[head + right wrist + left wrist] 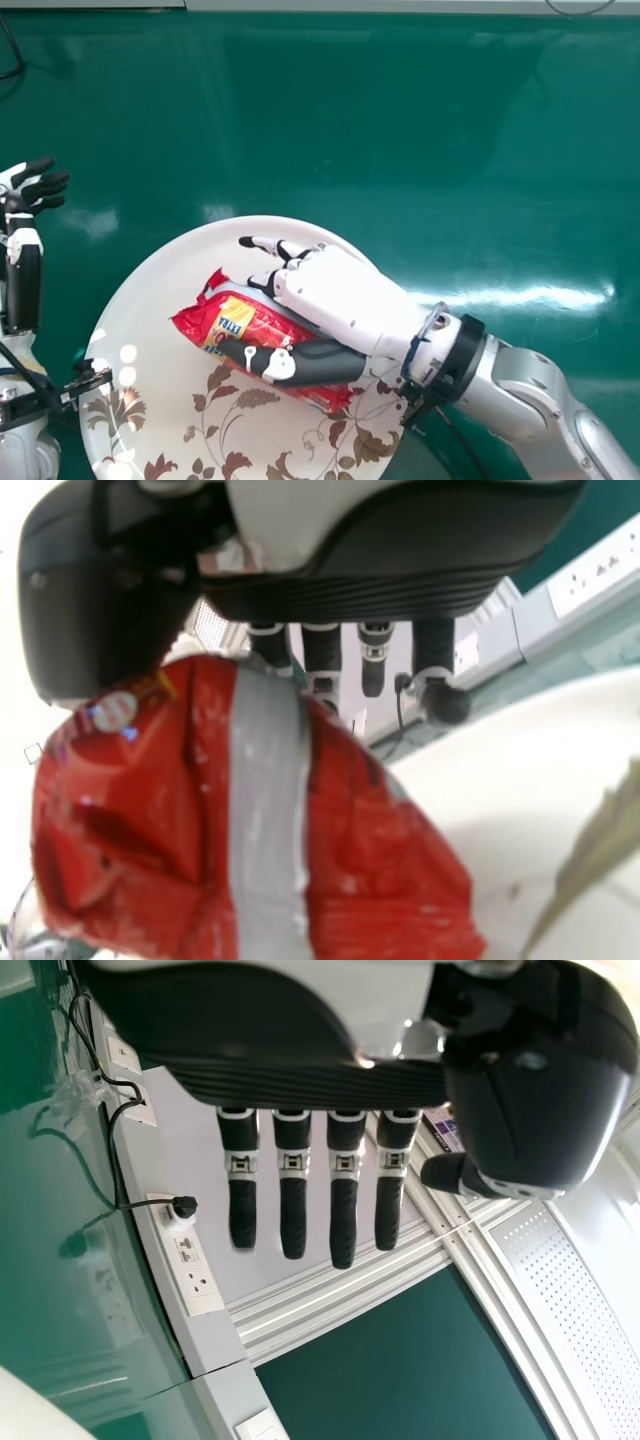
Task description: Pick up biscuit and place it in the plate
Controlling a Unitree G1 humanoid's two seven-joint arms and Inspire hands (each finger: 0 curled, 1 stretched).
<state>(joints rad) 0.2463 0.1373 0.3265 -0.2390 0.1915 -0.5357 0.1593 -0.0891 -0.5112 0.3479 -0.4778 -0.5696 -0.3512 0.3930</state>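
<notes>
Red, glossy, crinkled biscuit packet (pixel 222 322) with a yellow panel: lies slantwise over the round white plate (pixel 150 285) patterned with brown flowers and leaves, inside its rim. Right hand (pixel 345 290), white-backed with black digits, comes in from the right side and has the packet between thumb and fingers; thumb crosses the printed face, fingers along the far side. Grip reads narrow, closed on the packet. Cannot tell whether the packet's underside touches the plate. Right wrist view: silver-grey band runs down the red wrapper, close under the palm.

Left hand (pixel 38 187) at the left edge, well apart from the packet, wide, fingers straight, holding nothing.

Plate sits on a glossy green counter (pixel 300 120). Left wrist view: black plug (pixel 184 1206) in a white socket strip (pixel 197 1278).
</notes>
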